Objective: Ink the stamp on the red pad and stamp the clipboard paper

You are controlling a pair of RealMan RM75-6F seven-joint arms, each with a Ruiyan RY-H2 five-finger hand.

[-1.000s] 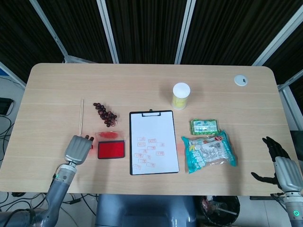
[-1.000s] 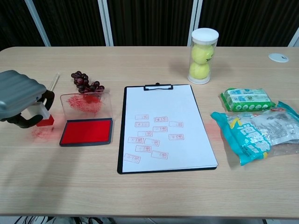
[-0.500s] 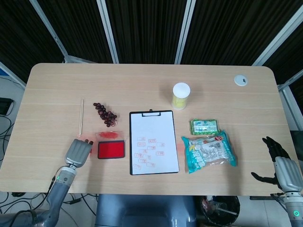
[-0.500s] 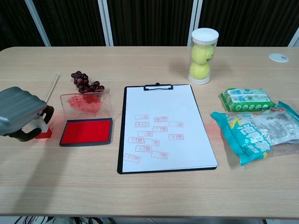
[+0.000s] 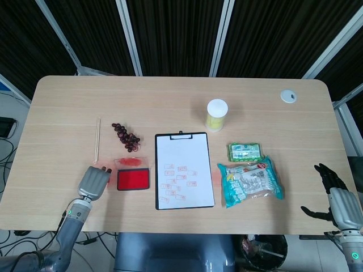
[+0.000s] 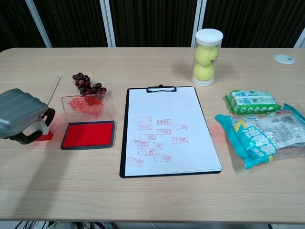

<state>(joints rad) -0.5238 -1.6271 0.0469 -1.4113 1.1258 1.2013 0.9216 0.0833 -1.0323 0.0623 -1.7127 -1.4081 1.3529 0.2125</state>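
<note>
The left hand (image 6: 21, 116) holds the stamp (image 6: 44, 132), which stands on the table (image 6: 152, 200) just left of the red pad (image 6: 88, 134). The stamp's red end is down and it stands about upright. The clipboard (image 6: 166, 131) lies long way front to back, clip at the far end. Its red marks are too small to read. The right hand (image 5: 338, 202) is empty, fingers spread.

red-based stamp (image 6: 44, 133) on table; open red pad (image 6: 88, 134); stamped clipboard paper (image 6: 167, 129)
</note>
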